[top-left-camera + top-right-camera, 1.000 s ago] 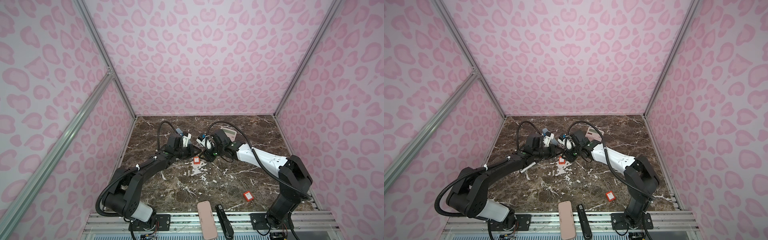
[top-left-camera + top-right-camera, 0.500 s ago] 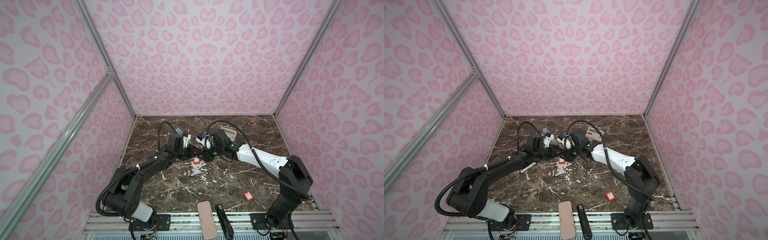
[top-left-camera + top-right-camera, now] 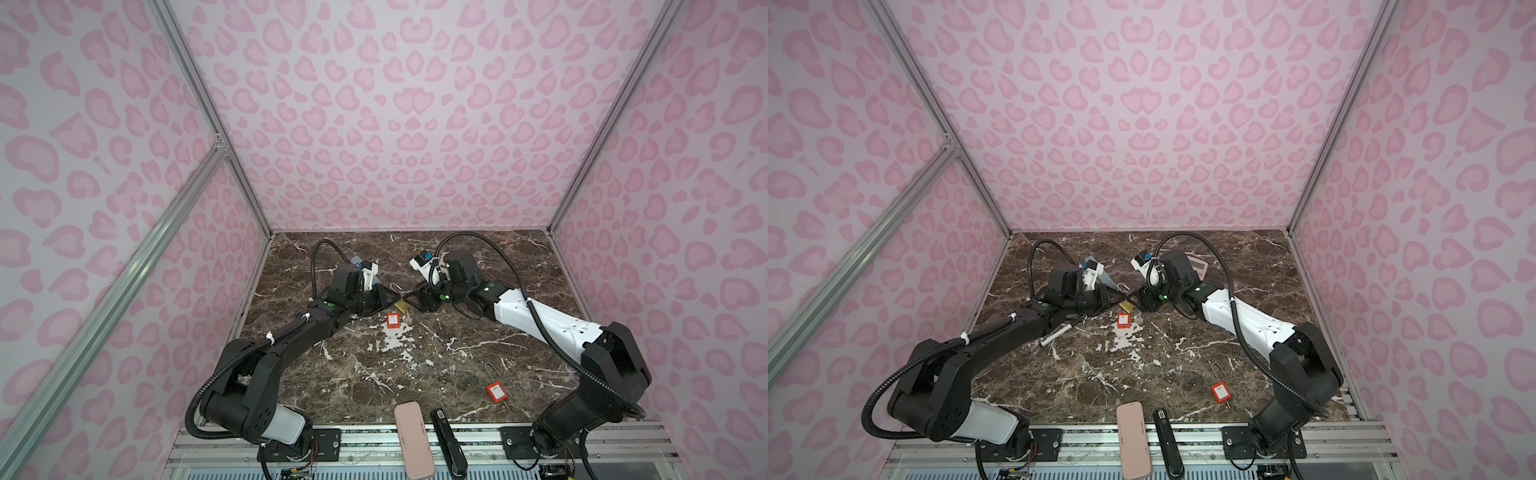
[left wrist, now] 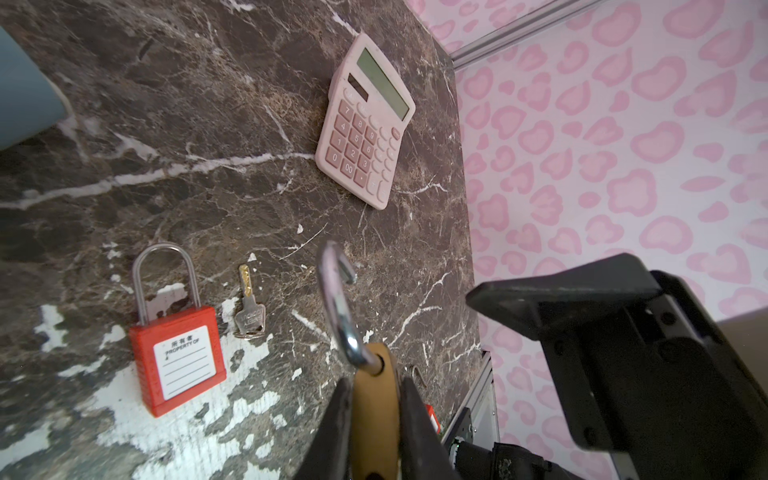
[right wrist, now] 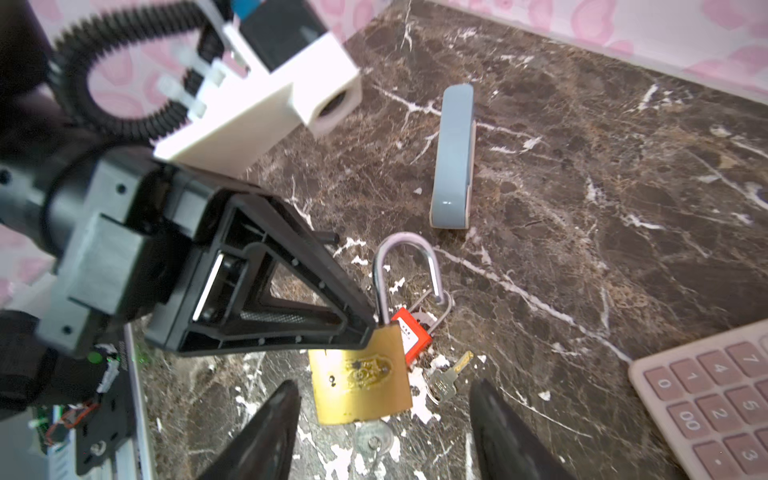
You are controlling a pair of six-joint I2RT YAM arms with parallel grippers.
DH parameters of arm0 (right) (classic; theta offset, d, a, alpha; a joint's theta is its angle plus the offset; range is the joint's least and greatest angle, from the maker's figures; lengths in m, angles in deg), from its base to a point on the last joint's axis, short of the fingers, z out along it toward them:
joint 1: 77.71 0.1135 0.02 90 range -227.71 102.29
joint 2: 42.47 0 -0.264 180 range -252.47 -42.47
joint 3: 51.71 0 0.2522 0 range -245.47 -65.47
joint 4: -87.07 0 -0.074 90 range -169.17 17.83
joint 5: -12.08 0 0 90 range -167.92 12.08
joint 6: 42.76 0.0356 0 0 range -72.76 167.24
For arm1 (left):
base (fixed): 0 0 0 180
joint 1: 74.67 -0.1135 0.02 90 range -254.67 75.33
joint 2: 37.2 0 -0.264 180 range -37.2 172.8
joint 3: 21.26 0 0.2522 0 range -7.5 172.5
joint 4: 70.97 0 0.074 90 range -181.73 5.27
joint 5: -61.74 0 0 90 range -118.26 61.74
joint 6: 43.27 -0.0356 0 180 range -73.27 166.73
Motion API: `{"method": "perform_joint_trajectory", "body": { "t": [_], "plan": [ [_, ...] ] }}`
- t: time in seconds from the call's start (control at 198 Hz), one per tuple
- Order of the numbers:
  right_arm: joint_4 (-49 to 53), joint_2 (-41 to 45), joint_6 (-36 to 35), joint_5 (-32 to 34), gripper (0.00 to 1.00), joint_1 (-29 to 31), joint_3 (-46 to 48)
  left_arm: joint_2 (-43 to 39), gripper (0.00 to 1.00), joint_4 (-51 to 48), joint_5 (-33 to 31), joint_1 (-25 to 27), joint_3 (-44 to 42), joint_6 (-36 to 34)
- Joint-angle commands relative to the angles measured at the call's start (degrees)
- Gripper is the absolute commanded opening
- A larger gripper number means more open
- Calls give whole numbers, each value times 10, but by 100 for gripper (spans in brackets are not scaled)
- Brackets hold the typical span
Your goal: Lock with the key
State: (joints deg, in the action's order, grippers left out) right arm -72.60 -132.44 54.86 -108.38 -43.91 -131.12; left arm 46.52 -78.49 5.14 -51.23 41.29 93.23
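The right fingers (image 5: pixel 270 424) have just spread and now flank the brass padlock (image 5: pixel 359 382) without touching it. A key (image 5: pixel 374 440) is apparently left seated in its underside, though blur hides the slot. The left fingers (image 4: pixel 336 419) pinch the body above the counter (image 5: pixel 582 208). Its shackle (image 5: pixel 379 286) stands open, so locking remains. A red padlock (image 4: pixel 178 357) and spare key (image 4: pixel 249 316) lie close below; calculator (image 4: pixel 365 120) and walls stand well clear.

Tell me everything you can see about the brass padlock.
The brass padlock has a golden, metal-looking body with an embossed emblem and a silver shackle standing open, one leg free. The left gripper pinches its body, holding it off the marble table. A silver key sticks in its bottom end.
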Motion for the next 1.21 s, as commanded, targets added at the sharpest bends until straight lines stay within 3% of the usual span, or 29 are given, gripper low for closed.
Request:
{"method": "perform_joint_trajectory", "body": {
  "t": [0.0, 0.121, 0.288, 0.424, 0.571, 0.712, 1.208],
  "plan": [
    [-106, 13, 122, -72, 67, -29, 25, -29, 8, 74, -17, -6, -12, 25],
    [-208, 12, 249, -113, 68, -65, 56, -68, 7, 155, -24, -18, -42, 65],
    [-391, -34, 437, -190, 69, -91, 85, -120, 6, 181, -43, -31, -45, 80],
    [-616, -76, 598, -194, 74, -85, 111, -150, 5, 197, -46, -42, -47, 95],
    [-752, -123, 701, -174, 75, -66, 105, -171, 5, 204, -55, -48, -49, 103],
    [-809, -150, 741, -167, 76, -41, 89, -184, 4, 218, -60, -59, -57, 128],
    [-772, -172, 726, -152, 76, 2, 60, -158, 4, 309, -24, -69, -77, 196]
  ]
}}
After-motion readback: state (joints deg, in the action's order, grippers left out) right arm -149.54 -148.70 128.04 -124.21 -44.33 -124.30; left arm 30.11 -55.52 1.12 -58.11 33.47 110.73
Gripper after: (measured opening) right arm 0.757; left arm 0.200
